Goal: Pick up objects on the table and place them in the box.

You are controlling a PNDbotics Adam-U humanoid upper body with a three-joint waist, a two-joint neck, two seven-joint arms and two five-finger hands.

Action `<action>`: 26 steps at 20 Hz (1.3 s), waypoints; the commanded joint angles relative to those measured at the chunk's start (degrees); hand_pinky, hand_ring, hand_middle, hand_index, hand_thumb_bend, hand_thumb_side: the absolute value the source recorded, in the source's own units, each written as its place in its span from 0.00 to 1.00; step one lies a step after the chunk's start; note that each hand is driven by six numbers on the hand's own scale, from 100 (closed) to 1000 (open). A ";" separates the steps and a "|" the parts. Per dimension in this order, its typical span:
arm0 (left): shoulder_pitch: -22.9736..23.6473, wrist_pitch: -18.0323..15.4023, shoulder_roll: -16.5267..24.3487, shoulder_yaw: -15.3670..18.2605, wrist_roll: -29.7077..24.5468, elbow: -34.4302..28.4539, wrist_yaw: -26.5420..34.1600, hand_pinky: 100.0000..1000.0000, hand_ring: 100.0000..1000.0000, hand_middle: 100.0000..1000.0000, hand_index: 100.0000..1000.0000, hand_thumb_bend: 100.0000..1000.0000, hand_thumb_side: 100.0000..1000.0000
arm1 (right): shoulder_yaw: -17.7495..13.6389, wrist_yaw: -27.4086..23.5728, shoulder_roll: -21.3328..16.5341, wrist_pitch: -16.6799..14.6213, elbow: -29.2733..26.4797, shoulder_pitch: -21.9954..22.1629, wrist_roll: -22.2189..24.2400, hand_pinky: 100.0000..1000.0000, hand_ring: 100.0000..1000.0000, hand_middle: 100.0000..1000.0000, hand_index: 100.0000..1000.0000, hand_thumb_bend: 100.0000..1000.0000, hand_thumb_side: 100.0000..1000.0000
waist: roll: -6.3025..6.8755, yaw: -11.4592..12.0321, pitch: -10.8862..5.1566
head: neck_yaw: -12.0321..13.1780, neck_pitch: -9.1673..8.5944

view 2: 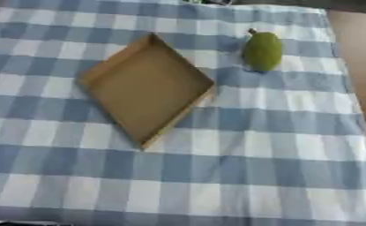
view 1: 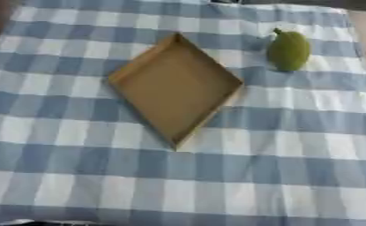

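A shallow brown cardboard box [view 1: 175, 86] lies turned like a diamond on the blue and white checked cloth, and nothing is inside it. A green oval fruit with a short stem [view 1: 287, 50] rests on the cloth to the right of the box's far corner, apart from it. Neither of my hands shows in either view.
The checked tablecloth [view 1: 278, 176] covers the whole table. Its right edge [view 2: 354, 88] runs down the right side, with a brown floor beyond. A dark shape sits at the far edge [view 2: 209, 1].
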 commanded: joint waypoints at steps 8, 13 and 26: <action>-0.24 0.09 1.67 -0.08 -0.55 -0.96 0.52 0.69 0.57 0.58 0.79 0.00 0.56 | 2.35 8.57 4.18 -18.57 12.46 -7.10 20.22 0.96 1.00 0.93 0.96 0.00 0.53 | 0.25 -0.42 -1.69 | 0.04 0.44; -0.32 0.16 1.66 -0.15 -0.66 -0.96 0.60 0.69 0.57 0.58 0.79 0.00 0.56 | 3.47 6.27 4.60 -22.11 11.45 -7.69 29.52 0.97 1.00 0.94 0.98 0.00 0.09 | 0.10 -0.41 -1.77 | 0.06 0.47; -0.69 0.12 1.68 -0.36 -1.07 -0.96 0.99 0.69 0.57 0.58 0.79 0.00 0.56 | 6.56 5.62 5.19 -20.07 8.19 -7.61 32.24 0.96 0.99 0.95 0.99 0.21 0.00 | -0.07 0.20 -1.84 | -0.05 0.55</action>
